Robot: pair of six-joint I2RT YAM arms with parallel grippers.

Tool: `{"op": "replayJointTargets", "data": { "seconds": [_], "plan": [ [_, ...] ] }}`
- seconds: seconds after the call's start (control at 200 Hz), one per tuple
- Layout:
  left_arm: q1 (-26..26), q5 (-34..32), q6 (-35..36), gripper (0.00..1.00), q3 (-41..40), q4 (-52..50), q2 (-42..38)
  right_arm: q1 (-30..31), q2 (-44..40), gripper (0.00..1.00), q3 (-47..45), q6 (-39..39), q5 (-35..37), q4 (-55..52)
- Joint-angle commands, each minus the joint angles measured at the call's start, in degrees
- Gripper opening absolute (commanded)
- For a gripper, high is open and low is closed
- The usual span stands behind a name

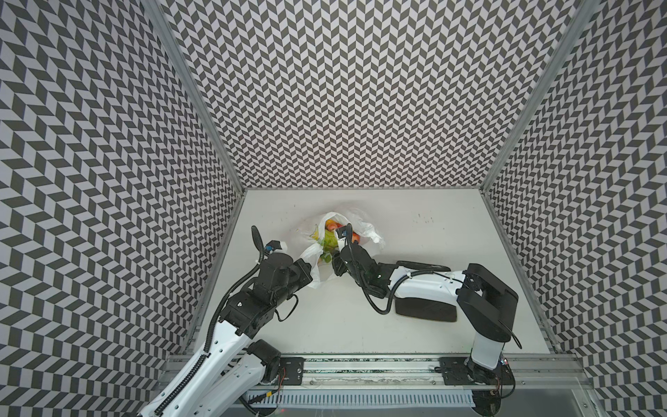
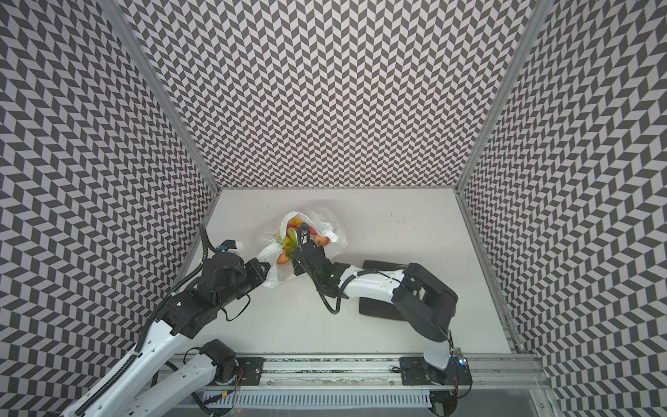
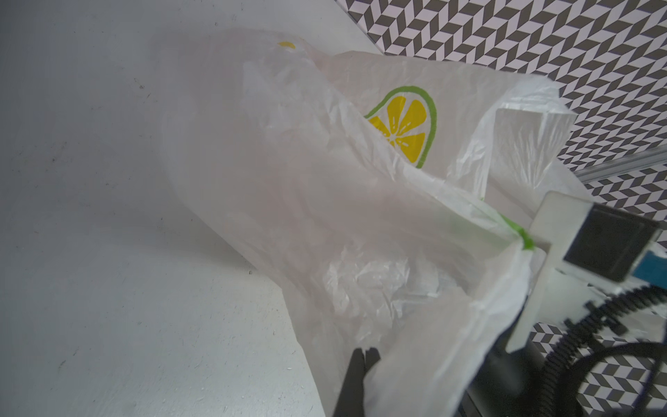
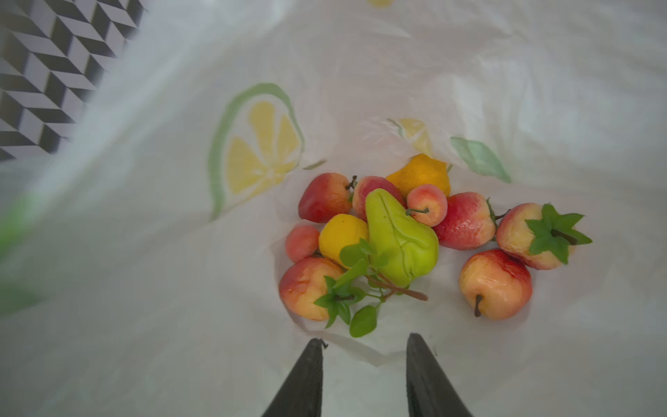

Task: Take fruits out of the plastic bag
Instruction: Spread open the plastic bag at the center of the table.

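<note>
In a top view, the bag (image 1: 364,225) lies on the counter (image 1: 343,325), its mouth held open and fruit (image 1: 328,240) inside. Left wrist view: the left hand (image 3: 365,355) is pinched on the bag's edge. Right wrist view: the right hand (image 4: 364,343) is inside the bag, narrowly parted and empty, near the green pear (image 4: 400,242).

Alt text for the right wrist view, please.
The right gripper, jaws open and empty, points into a white translucent plastic bag printed with lemon slices, just short of a pile of small toy fruits. A green leafy sprig lies nearest the gripper, against a green pear among red-orange and yellow pieces.
</note>
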Motion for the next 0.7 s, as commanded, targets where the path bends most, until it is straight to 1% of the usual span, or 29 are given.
{"op": "replayJointTargets", "data": {
  "seconds": [0.0, 0.09, 0.19, 0.32, 0.481, 0.511, 0.571, 0.616, 0.696],
  "plan": [
    [-0.9, -1.9, -3.0, 0.00, -0.3, -6.6, -0.2, -2.1, 1.4, 0.42, -1.0, 0.9, -3.6, -2.6],
    [-1.7, -3.3, -4.7, 0.00, -0.3, -10.0, -0.9, -3.1, 2.1, 0.44, -2.2, -0.5, -6.6, -5.2],
    [-2.1, -3.9, -6.0, 0.00, -1.4, -10.8, -2.7, -3.0, 1.7, 0.46, -4.4, -3.1, -8.1, -4.2],
    [-2.3, -2.6, -6.8, 0.00, -2.7, -10.0, -3.0, -3.0, 1.2, 0.50, -5.4, -7.1, -9.0, -1.5],
    [-3.1, -2.1, -7.0, 0.00, -3.2, -8.6, -2.4, -3.1, 1.6, 0.55, -6.3, -16.1, -10.0, 5.8],
    [-3.2, -2.2, -6.9, 0.00, -3.2, -8.4, -2.3, -3.3, 1.6, 0.55, -6.6, -18.2, -11.2, 7.5],
    [-3.4, -2.5, -6.7, 0.00, -2.9, -8.3, -2.1, -4.1, 1.9, 0.55, -7.0, -23.5, -16.1, 9.3],
    [-3.4, -2.7, -6.5, 0.00, -2.8, -8.4, -1.9, -4.4, 2.3, 0.55, -6.8, -26.8, -16.3, 10.2],
    [-3.4, -3.3, -6.1, 0.00, -2.3, -8.4, -1.8, -5.7, 3.0, 0.55, -5.8, -29.7, -18.1, 10.5]
  ]
}}
